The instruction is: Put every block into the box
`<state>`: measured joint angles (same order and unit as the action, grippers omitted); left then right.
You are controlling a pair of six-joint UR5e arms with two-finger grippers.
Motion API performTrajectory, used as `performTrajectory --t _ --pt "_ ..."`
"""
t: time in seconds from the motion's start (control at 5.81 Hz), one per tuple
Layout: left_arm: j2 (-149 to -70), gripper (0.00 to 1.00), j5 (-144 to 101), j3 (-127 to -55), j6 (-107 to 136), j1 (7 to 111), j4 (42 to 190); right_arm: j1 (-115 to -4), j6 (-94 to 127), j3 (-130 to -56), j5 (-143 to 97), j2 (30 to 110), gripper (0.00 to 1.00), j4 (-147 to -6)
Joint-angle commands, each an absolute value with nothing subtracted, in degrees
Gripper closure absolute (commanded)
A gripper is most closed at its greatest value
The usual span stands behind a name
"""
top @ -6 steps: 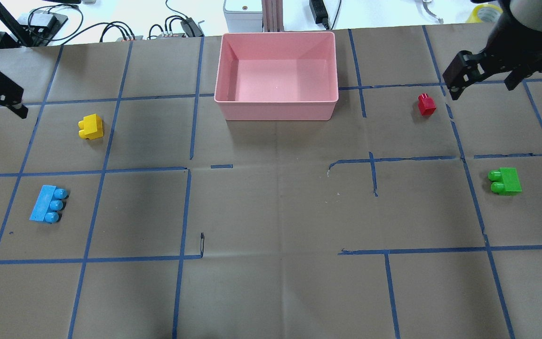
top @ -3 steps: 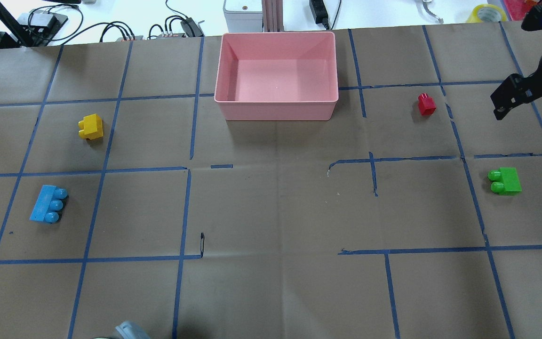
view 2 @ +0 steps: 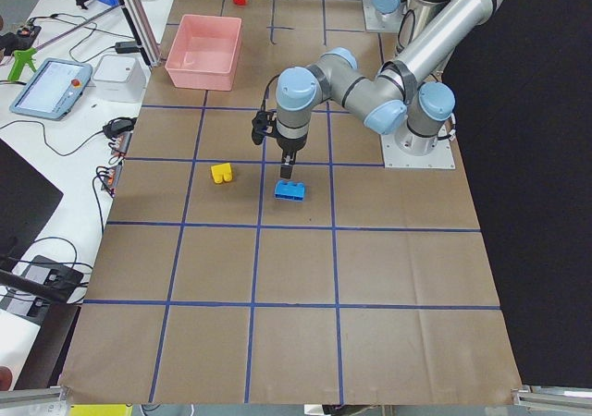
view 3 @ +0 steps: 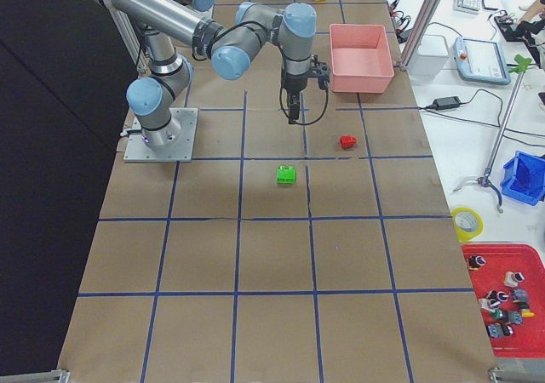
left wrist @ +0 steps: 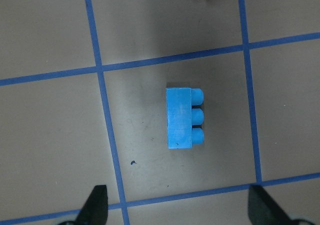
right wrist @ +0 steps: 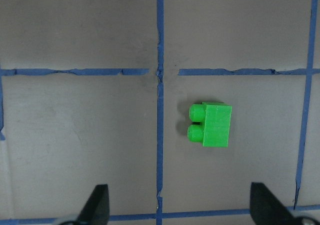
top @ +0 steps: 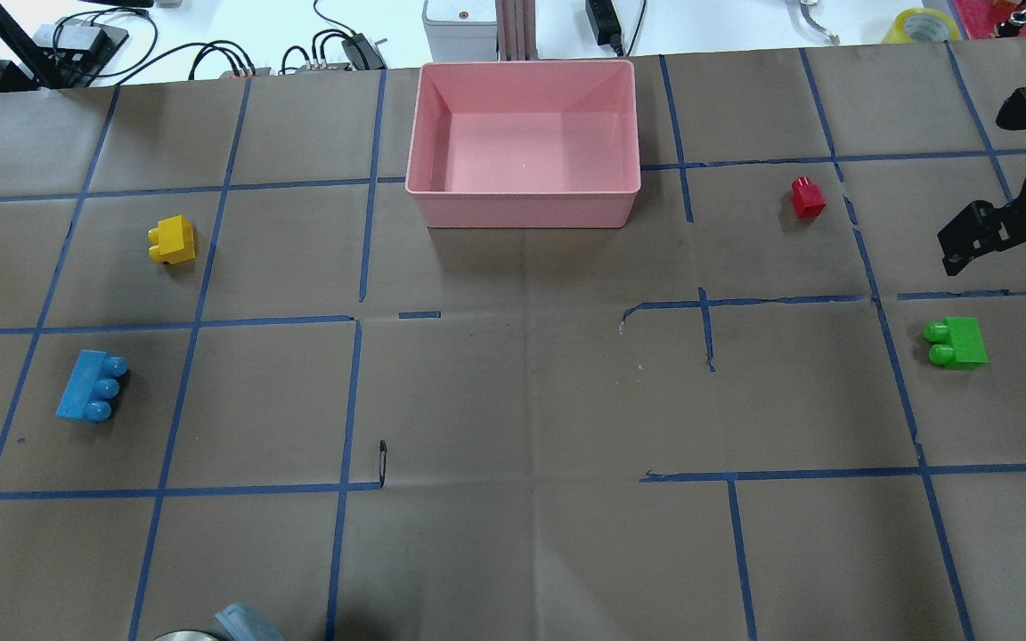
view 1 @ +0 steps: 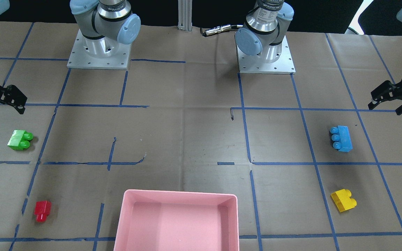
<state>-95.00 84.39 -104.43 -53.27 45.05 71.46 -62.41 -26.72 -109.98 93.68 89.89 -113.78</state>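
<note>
The pink box point(top: 522, 209) stands empty at the table's far middle. The yellow block point(top: 173, 240) and blue block point(top: 93, 388) lie on the left, the red block point(top: 807, 198) and green block point(top: 956, 342) on the right. My left gripper point(left wrist: 181, 207) is open and empty, above and just short of the blue block point(left wrist: 182, 118); only a sliver of it shows at the overhead view's left edge. My right gripper point(top: 1003, 242) is open and empty, hovering near the green block point(right wrist: 212, 124), with that block ahead of its fingertips.
Brown paper with a blue tape grid covers the table. Cables, a white device point(top: 460, 27) and a tape roll point(top: 921, 22) lie past the far edge. The two arm bases point(view 1: 99, 52) stand at the robot's side.
My right gripper has moved back from beside the red block toward the green block. My left gripper has moved from the far left toward the blue block. No block has moved.
</note>
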Motion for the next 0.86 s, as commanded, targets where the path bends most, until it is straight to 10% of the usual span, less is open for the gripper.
performTrajectory --t 0.0,0.69 --pt "-98.7 0.0 83.5 -109.9 -52.1 46.2 60.6 -59.3 -26.9 -115.8 93.4 89.8 0.0 -121.5" --pt "-103.3 0.0 83.4 -117.6 -52.3 46.2 49.1 -52.2 -34.3 -118.6 86.7 81.8 0.0 -131.5"
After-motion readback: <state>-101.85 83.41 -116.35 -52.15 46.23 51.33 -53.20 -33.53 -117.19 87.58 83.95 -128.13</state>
